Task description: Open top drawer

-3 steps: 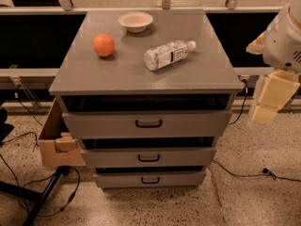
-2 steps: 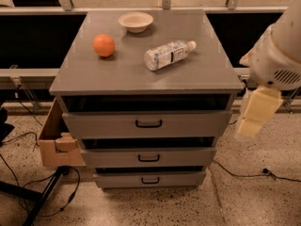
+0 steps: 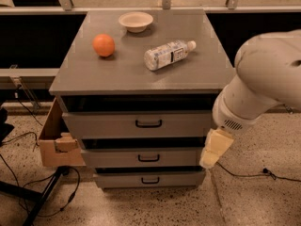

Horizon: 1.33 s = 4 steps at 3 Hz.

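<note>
Cream-coloured and pointing down, my gripper (image 3: 215, 147) hangs from the end of my bulky white arm (image 3: 263, 79) at the right front corner of the grey cabinet (image 3: 94, 74). It sits in front of the right end of the middle drawer (image 3: 117, 157), below and to the right of the top drawer (image 3: 103, 125). Whether it is spread or pressed together, I cannot tell. It holds nothing that I can see, and it is well apart from the black loop handle (image 3: 148, 123) at the middle of the top drawer's front.

That drawer is directly under the cabinet's top, with a dark gap above its front. The bottom drawer (image 3: 122, 179) lies under the other two.

On the cabinet top an orange (image 3: 103, 45) rests at the left, a small pale bowl (image 3: 136, 21) sits near the back edge, and a clear bottle (image 3: 167, 54) lies on its side right of the orange. A cardboard box (image 3: 51, 142) stands against the cabinet's left side, above the speckled floor (image 3: 141, 206).
</note>
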Tool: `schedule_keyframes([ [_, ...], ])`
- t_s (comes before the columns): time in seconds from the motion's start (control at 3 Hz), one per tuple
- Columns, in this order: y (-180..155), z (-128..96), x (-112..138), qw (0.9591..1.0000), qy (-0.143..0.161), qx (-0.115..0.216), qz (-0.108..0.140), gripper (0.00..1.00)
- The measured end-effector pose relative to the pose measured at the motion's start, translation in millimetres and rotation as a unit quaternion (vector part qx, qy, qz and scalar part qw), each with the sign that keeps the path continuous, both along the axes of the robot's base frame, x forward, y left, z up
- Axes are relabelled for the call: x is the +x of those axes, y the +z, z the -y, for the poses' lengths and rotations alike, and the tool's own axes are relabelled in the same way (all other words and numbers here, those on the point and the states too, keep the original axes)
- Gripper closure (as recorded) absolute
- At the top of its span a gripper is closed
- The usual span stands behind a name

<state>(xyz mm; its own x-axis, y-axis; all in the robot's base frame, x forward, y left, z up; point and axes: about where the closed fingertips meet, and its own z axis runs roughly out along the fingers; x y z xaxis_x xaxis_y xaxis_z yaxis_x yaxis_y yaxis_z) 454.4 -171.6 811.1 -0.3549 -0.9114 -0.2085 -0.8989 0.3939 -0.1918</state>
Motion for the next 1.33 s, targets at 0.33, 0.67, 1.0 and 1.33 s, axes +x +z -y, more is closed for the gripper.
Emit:
schedule_keyframes([
  [0.33,-38.2,-15.5,27.1,0.9999,0.009,0.004,0.004,0.0],
  [0.67,-65.4,-30.5,52.3,0.9997,0.022,0.002,0.001,0.0],
  [1.0,-89.5,-48.2,83.1,0.9992,0.039,0.003,-0.005,0.0],
  [1.33,-98.3,-55.0,99.6,0.9986,0.052,-0.002,-0.009,0.0],
])
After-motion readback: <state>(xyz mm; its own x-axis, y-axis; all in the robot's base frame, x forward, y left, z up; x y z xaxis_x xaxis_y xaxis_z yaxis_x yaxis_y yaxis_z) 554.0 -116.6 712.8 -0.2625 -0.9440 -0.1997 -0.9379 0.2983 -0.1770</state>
